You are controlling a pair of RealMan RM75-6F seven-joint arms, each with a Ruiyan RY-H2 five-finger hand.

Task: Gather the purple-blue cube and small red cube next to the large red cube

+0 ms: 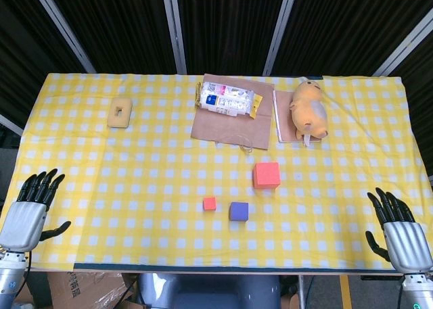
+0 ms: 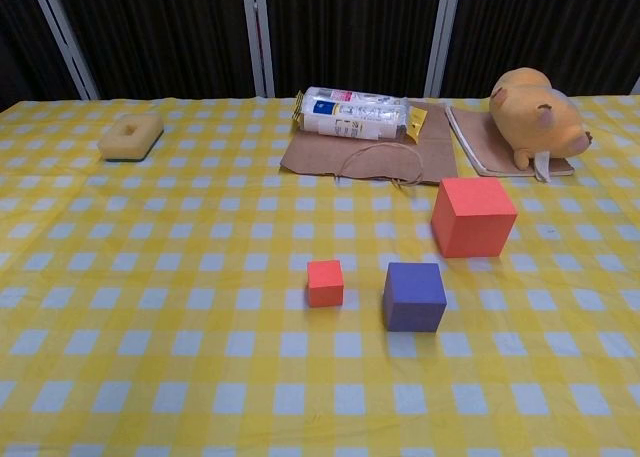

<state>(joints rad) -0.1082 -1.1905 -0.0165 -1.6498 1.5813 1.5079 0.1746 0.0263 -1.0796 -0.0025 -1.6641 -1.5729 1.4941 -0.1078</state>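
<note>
The large red cube (image 1: 266, 175) (image 2: 473, 216) stands right of the table's middle. Nearer the front sit the purple-blue cube (image 1: 238, 211) (image 2: 414, 296) and, to its left, the small red cube (image 1: 210, 203) (image 2: 325, 282); all three are apart from one another. My left hand (image 1: 28, 211) hovers at the table's front left corner, fingers spread, holding nothing. My right hand (image 1: 400, 229) is at the front right corner, also open and empty. Neither hand shows in the chest view.
On the yellow checked tablecloth (image 1: 135, 174), a tan sponge-like block (image 1: 120, 112) lies at the back left. A brown paper sheet (image 1: 226, 123) with a snack packet (image 1: 223, 98) and a notebook with an orange plush toy (image 1: 308, 110) fill the back middle and right.
</note>
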